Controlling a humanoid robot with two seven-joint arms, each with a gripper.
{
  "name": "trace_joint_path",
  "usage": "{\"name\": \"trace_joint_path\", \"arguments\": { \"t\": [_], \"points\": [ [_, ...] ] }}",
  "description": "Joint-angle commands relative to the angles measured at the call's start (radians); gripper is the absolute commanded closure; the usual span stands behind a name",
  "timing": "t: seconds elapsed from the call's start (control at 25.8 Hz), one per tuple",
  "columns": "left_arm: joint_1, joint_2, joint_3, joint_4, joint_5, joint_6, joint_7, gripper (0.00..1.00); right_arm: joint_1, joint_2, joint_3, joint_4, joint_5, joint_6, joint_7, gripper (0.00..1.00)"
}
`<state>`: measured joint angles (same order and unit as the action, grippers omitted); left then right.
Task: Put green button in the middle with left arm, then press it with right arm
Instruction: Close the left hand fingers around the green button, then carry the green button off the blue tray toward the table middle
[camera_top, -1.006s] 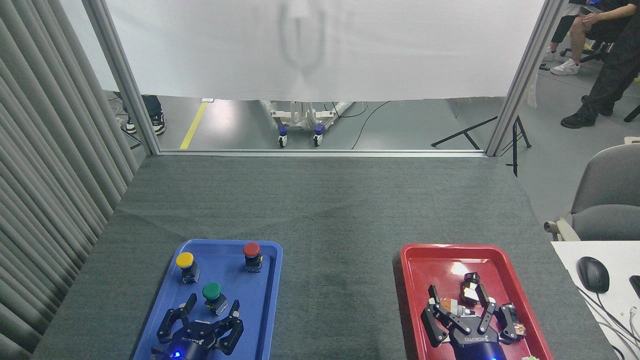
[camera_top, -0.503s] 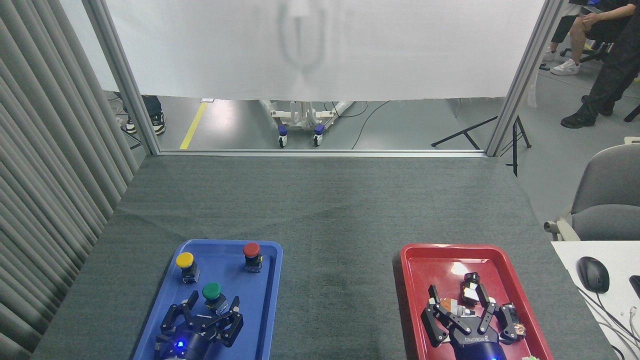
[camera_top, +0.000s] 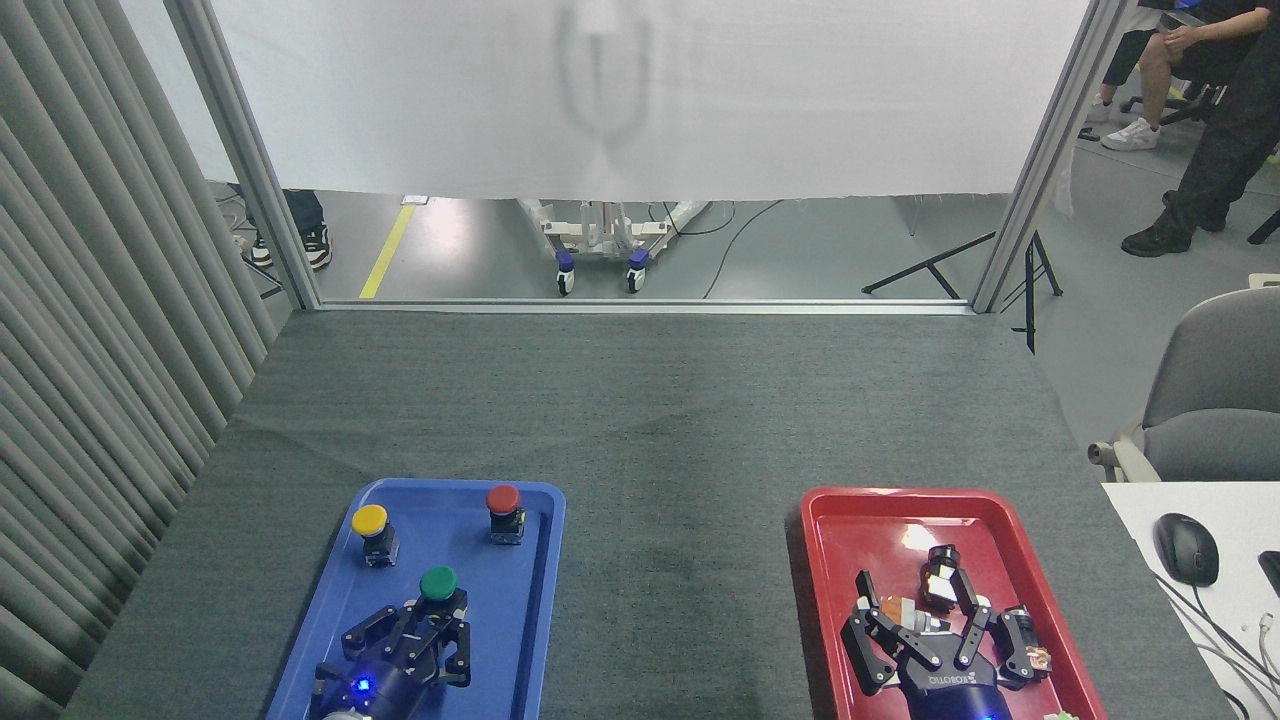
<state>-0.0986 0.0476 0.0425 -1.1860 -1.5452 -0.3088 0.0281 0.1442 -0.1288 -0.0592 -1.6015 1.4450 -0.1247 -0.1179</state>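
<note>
Three push-buttons: green button (camera_top: 438, 583), yellow (camera_top: 369, 520), red (camera_top: 502, 498). Two trays: blue (camera_top: 520, 620), red (camera_top: 830, 600). Two grippers: left (camera_top: 425, 625), right (camera_top: 925, 620).

Bare mat (camera_top: 660, 440) between trays

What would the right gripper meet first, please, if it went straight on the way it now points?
The right gripper points up the red tray, away from the robot. If low enough, it would probably meet the black-and-white part in the tray first, then the far rim, then bare grey mat; its height is unclear from this one view.

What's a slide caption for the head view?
Left tool closed around the green button in the blue tray; right tool open over red tray.
</note>
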Motion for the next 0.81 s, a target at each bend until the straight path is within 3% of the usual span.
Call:
{"name": "trace_joint_path", "arguments": {
  "t": [0.0, 0.15, 0.31, 0.58, 0.77],
  "points": [
    [0.0, 0.012, 0.0, -0.017, -0.001, -0.053, -0.002, 1.0, 0.0, 0.0, -0.001, 0.0, 0.0, 0.0, 0.0, 0.0],
    [0.008, 0.009, -0.029, -0.19, 0.011, -0.122, 0.006, 1.0, 0.0, 0.0, -0.001, 0.0, 0.0, 0.0, 0.0, 0.0],
    [-0.047, -0.031, -0.216, -0.234, 0.01, -0.064, 0.007, 1.0, 0.0, 0.0, 0.001, 0.0, 0.0, -0.001, 0.0, 0.0],
    [-0.227, -0.176, -0.467, 0.109, -0.001, 0.119, 0.021, 1.0, -0.008, 0.0, 0.002, 0.002, -0.002, 0.0, -0.002, 0.0],
    [-0.265, -0.183, -0.561, 0.232, 0.007, 0.218, 0.047, 1.0, -0.008, 0.005, 0.002, 0.002, -0.002, -0.003, -0.002, 0.0]
  ]
}}
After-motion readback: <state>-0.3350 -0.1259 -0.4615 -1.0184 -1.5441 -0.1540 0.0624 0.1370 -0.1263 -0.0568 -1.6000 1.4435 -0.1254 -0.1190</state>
